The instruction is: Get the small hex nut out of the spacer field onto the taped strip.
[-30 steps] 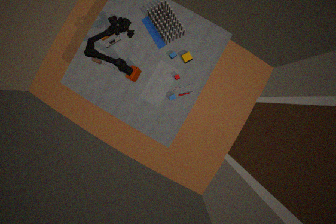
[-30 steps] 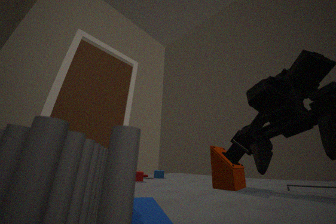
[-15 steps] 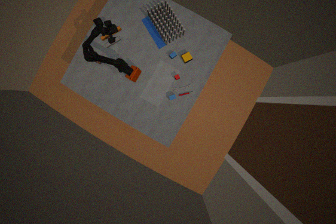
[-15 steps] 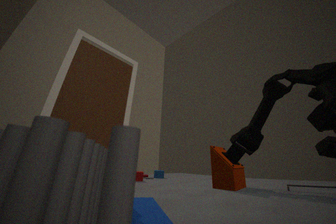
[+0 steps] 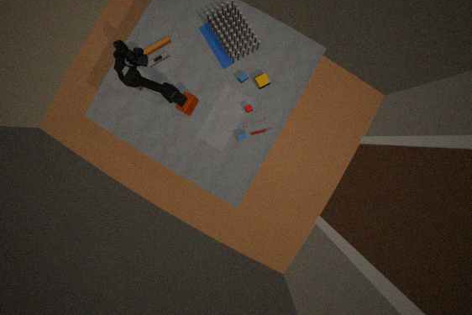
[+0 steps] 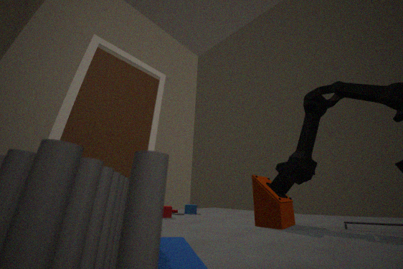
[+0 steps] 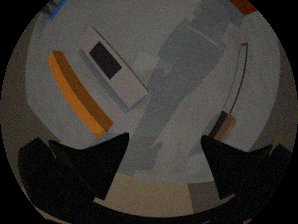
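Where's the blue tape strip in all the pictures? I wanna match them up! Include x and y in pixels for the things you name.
Top view: the blue strip [image 5: 216,45] [image 6: 179,253] [image 7: 58,9] is above the middle, along the lower left side of the metal spacers [image 5: 233,31] [image 6: 145,210].
Exterior view: at the bottom, near the middle, partly hidden by a big spacer.
Wrist view: just a bit of it, in the upper left corner.
Landmark they all share: the grey mat [image 5: 168,141] [image 6: 222,239] [image 7: 175,117] under the strip.

Spacers [image 5: 233,29] [image 6: 143,210]: standing on your mat [image 5: 227,179] [image 6: 229,242] [image 7: 175,170], itself on the table [image 5: 315,128]
Taped strip [image 5: 215,46] [image 6: 179,253]: flat along the spacers' lower-left side, seen from above
Wrist view: long bar [image 5: 157,45] [image 7: 75,97] at your left, hooked tool [image 6: 373,224] [image 7: 226,125] right, flat case [image 5: 158,58] [image 7: 120,77] between
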`<state>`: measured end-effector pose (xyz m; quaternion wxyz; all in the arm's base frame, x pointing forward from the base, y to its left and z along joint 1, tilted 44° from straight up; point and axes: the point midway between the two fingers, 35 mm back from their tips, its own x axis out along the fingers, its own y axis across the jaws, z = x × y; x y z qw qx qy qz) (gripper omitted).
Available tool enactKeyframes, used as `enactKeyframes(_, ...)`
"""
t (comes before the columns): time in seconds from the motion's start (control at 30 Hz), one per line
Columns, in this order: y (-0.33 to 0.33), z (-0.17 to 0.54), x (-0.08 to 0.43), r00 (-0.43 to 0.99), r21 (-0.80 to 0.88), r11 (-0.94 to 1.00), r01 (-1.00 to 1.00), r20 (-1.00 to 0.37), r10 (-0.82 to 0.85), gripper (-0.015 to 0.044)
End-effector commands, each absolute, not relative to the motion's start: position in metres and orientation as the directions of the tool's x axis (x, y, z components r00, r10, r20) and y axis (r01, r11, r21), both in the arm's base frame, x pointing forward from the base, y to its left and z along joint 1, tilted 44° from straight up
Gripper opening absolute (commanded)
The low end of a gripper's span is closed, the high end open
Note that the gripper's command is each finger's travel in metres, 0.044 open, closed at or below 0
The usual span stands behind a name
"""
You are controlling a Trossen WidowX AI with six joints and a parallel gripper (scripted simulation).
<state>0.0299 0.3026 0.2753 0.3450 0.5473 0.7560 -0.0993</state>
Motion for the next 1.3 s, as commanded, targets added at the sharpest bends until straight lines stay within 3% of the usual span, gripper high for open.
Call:
enactKeyframes(0.0,0.284,0.282,-0.037,-0.345,-0.024,0.433,0.901,-0.645,0.682,0.044)
enactKeyframes(0.17,0.26,0.285,-0.084,-0.469,-0.23,0.436,0.87,-0.659,0.588,0.044)
enactKeyframes(0.83,0.26,0.286,-0.08,-0.469,-0.23,0.436,0.87,-0.659,0.588,0.044)
enactKeyframes(1.03,0.26,0.286,-0.08,-0.469,-0.23,0.436,0.87,-0.659,0.588,0.0282)
enactKeyframes(1.27,0.26,0.286,-0.08,-0.469,-0.23,0.436,0.87,-0.659,0.588,0.028)
